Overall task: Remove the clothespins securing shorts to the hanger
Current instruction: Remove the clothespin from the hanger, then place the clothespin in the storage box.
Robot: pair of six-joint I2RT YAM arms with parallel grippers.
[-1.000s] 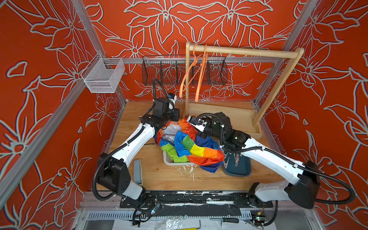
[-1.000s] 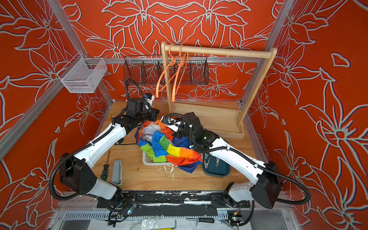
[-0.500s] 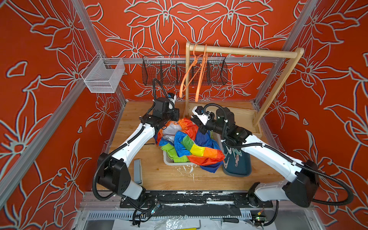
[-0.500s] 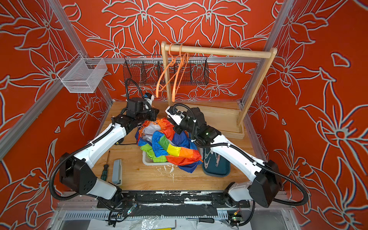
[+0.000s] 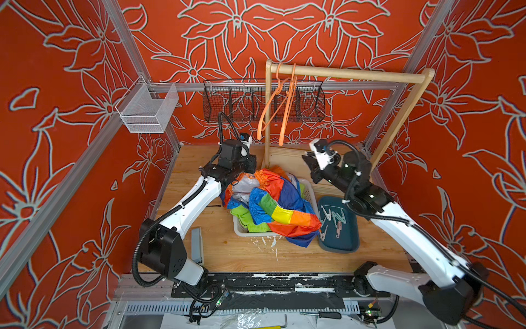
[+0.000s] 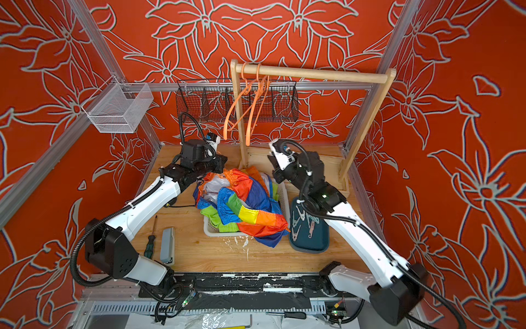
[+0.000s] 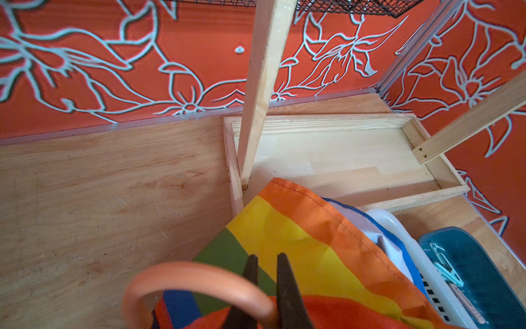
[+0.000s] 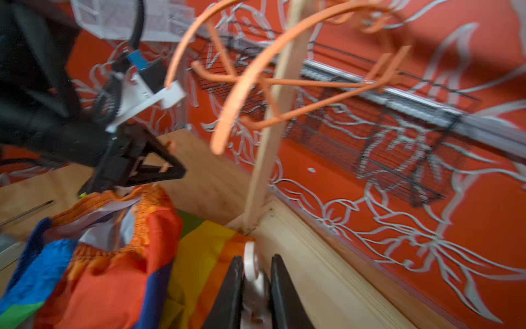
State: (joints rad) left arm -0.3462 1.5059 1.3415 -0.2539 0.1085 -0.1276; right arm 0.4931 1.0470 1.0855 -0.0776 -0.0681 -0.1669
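Rainbow shorts (image 5: 273,202) lie heaped over lime green shorts (image 5: 247,219) in a white basket (image 5: 308,190). My left gripper (image 7: 266,256) is at the heap's back left edge, shut on the orange hook of a hanger (image 7: 199,276) that lies under the rainbow shorts (image 7: 299,242). My right gripper (image 8: 256,257) is raised to the right of the heap, over the rack's base, and is shut on a pale clothespin (image 8: 252,273). In a top view, my right gripper (image 6: 273,161) is apart from the fabric. Several more clothespins (image 5: 327,213) lie in the teal tray (image 5: 344,242).
A wooden rack (image 5: 350,74) stands at the back, with two bare orange hangers (image 5: 280,108) on its rail. Behind it hangs a black wire basket (image 5: 264,99), and at the left a white mesh bin (image 5: 148,109). A screwdriver (image 6: 150,242) and a grey block (image 6: 167,246) lie front left.
My right gripper has drawn up and to the right, away from the shorts, with the clothespin in it. The left arm and the shorts have stayed put.
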